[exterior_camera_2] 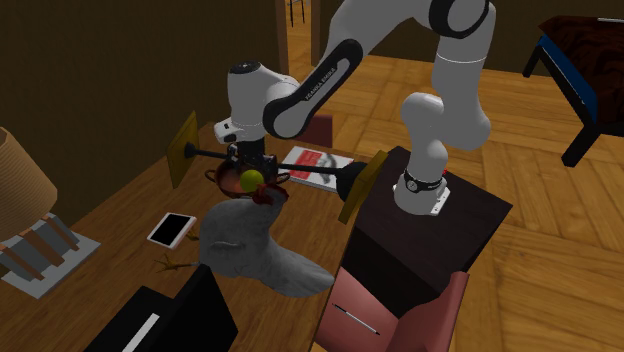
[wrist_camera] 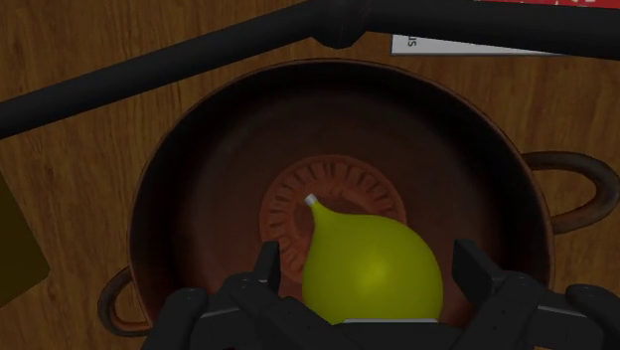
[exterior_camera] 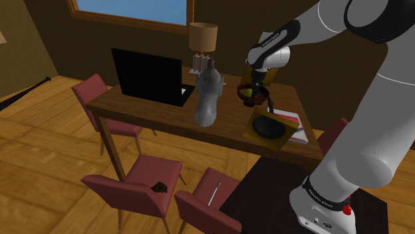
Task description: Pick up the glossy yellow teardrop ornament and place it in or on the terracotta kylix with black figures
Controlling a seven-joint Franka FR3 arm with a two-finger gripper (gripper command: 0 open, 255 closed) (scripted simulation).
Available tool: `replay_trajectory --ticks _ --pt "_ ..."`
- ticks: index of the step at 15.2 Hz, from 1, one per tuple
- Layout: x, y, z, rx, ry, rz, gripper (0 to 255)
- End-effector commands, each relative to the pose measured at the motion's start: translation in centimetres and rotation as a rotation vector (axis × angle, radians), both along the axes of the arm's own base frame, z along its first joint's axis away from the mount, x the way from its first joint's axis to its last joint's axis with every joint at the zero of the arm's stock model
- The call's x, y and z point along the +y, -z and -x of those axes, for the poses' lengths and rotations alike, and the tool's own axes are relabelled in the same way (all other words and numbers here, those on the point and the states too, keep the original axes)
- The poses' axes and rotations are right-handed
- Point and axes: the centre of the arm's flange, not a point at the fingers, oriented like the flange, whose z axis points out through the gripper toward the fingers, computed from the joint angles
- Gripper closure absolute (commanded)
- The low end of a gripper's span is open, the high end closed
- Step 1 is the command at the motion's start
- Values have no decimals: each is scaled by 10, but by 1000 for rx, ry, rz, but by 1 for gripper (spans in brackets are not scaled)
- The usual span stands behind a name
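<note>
My pincer [wrist_camera: 366, 261] hangs open, just wider than the yellow ornament [wrist_camera: 378, 273]: one finger each side, slim gaps, no contact. The ornament is inside the brown two-handled cup [wrist_camera: 199, 189] on the table [wrist_camera: 70, 189], over the cup's centre disc. Whether it rests there, I cannot tell.

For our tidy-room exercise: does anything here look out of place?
Yes: a thin pen-like stick lies on a red chair seat, and a bat lies on the floor; neither belongs there.
</note>
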Motion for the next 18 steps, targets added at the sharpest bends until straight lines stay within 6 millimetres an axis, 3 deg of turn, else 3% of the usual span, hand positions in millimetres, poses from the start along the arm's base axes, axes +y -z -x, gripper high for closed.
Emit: replay_trajectory --ticks 1,2,3,12,18 --pt "0 0 0 0 0 0 0" --pt "0 0 0 0 0 0 0" --pt "0 0 0 0 0 0 255" --pt "0 0 0 0 0 0 255" --pt "0 -32 0 0 0 0 255"
